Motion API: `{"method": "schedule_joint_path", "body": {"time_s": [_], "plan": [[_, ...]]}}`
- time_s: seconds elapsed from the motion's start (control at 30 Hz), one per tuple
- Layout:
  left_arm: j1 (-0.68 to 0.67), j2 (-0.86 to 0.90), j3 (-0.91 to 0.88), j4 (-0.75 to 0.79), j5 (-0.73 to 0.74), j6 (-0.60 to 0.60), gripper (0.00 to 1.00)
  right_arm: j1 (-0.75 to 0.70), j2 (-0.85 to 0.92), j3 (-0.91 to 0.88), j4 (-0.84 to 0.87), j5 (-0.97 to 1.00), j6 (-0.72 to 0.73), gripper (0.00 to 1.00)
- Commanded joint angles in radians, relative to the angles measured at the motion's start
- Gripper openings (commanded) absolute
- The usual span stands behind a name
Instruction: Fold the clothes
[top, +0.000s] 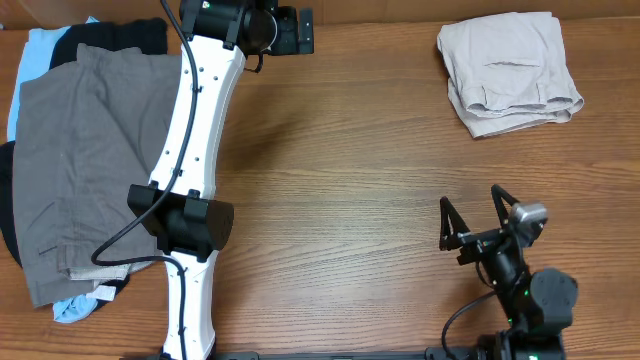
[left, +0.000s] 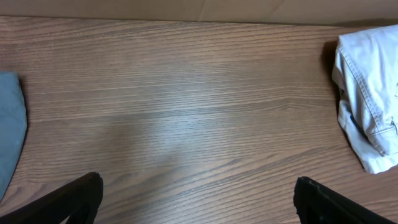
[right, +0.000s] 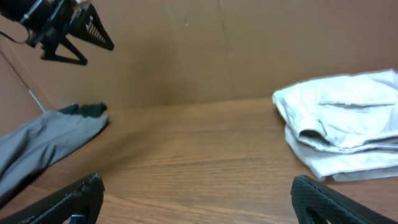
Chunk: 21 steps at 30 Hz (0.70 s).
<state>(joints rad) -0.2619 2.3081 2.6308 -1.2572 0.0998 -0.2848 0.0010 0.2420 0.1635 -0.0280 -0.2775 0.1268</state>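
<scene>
The beige khaki shorts (top: 508, 72) lie folded at the table's far right; they also show in the left wrist view (left: 368, 93) and the right wrist view (right: 342, 121). Gray shorts (top: 85, 160) lie spread on a pile at the left, over a black garment (top: 112, 36) and a light-blue garment (top: 38, 52). My left gripper (top: 298, 32) is open and empty over the far middle of the table, its fingers wide apart in the left wrist view (left: 198, 199). My right gripper (top: 472, 215) is open and empty near the front right, also seen in the right wrist view (right: 198, 199).
The left arm (top: 195, 150) stretches over the right edge of the clothes pile. A brown cardboard wall (right: 236, 43) stands behind the table. Bare wooden tabletop (top: 350, 180) lies between the pile and the folded shorts.
</scene>
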Motion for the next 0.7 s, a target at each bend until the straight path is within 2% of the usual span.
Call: {"method": "schedule_joint_path", "body": {"time_s": [0.0,0.3,0.67], "plan": [[-0.007,-0.006,-0.005,0.001,-0.006,0.019,1.00,0.006,-0.067,-0.076,0.053,0.023,-0.003,1.00],[-0.007,-0.006,-0.005,0.001,-0.006,0.019,1.00,0.037,-0.196,-0.156,0.048,0.129,-0.003,1.00],[-0.007,-0.006,-0.005,0.001,-0.006,0.019,1.00,0.050,-0.224,-0.156,-0.046,0.171,-0.004,1.00]]}}
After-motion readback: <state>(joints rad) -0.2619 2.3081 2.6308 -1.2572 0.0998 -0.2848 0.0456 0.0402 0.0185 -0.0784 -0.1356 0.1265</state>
